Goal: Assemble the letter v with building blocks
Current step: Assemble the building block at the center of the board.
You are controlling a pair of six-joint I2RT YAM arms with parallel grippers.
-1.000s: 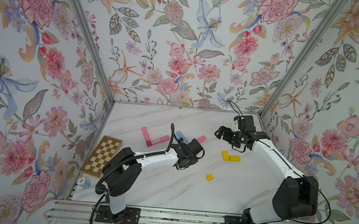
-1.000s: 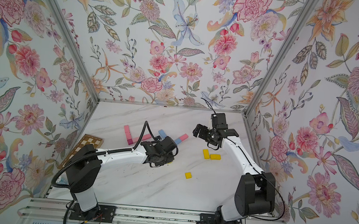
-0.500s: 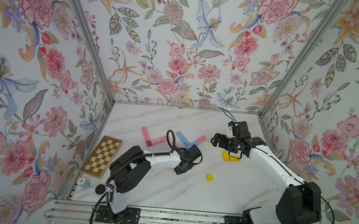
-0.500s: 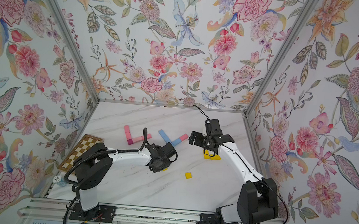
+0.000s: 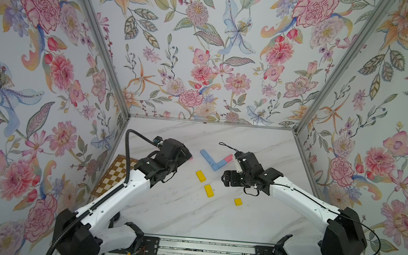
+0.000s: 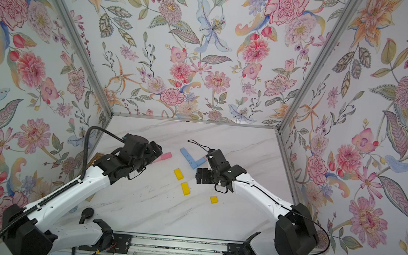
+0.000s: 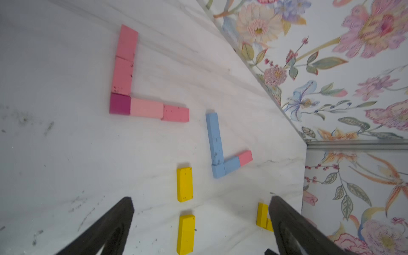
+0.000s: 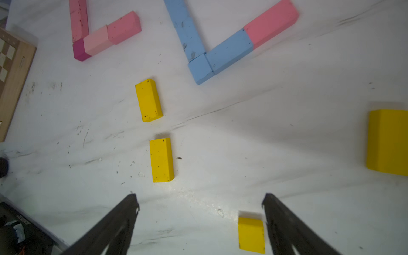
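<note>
Between left end effector (image 7: pixel 201 198) and right end effector (image 8: pixel 199 195) — both wide, empty — two yellow blocks (image 5: pixel 200 176) (image 5: pixel 208 190), untouched.

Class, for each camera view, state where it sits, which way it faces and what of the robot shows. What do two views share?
Top views: above the robot's base, looking down at the table; left arm, right arm show.
Left wrist: behind the open left gripper, facing the pink V.
Right wrist: behind the open right gripper, facing yellow blocks.
Shared: all show the blue V.
</note>
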